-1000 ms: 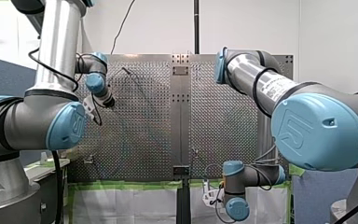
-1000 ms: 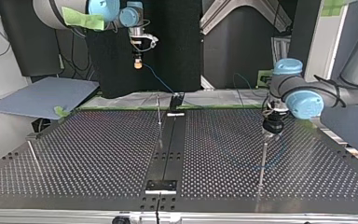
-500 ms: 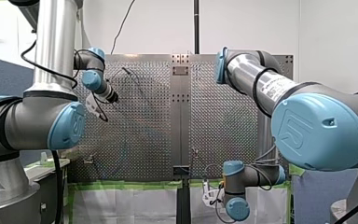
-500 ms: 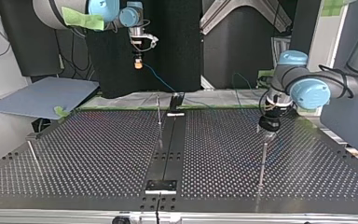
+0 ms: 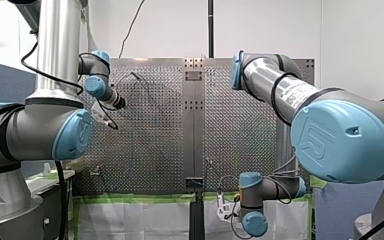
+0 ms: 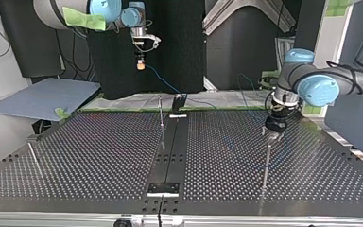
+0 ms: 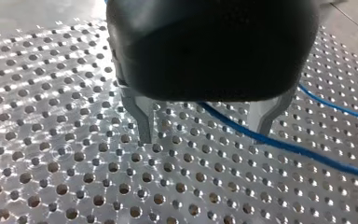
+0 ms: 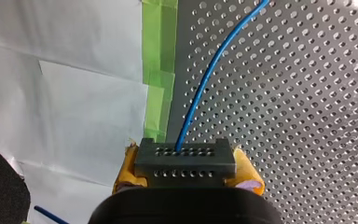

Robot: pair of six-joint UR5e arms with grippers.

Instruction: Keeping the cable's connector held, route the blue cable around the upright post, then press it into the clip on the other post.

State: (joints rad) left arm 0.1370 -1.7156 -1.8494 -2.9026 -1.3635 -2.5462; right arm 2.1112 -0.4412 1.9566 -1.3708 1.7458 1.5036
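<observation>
Pale walls and a dark pole back the perforated table point(image 5: 150, 145) in the front view. The robot's left gripper point(image 5: 119, 103) hangs low over the table toward the view's upper left. Over the last 1 second its wrist has swung upward and tilted, while the right arm has not moved.

From the top view, the left gripper sits just above the tip of the post point(image 6: 266, 163) at the view's right. The wrist joint has rolled toward the right edge, yet the fingertips have kept almost the same spot. That reads as a turn to line up for the wrap, not travel, so routing looks barely begun. The right gripper point(image 6: 141, 65) hangs high beyond the far edge, and the blue cable point(image 6: 163, 82) drops from it toward the table. A middle post point(image 6: 161, 113) stands further back. A corner post point(image 6: 33, 153) at the view's left carries a small block point(image 6: 31, 138), perhaps the clip.

From the left wrist view, 2 metal fingers point(image 7: 144, 123) stand wide apart and clamp nothing. The cable runs across the table beneath them, close to 1 finger; contact cannot be told.

From the right wrist view, yellow pads point(image 8: 127, 170) are clamped on the dark connector point(image 8: 185, 158). The cable leaves it over the table, past green tape point(image 8: 161, 74).

No box, tray or bin shows in any view.
</observation>
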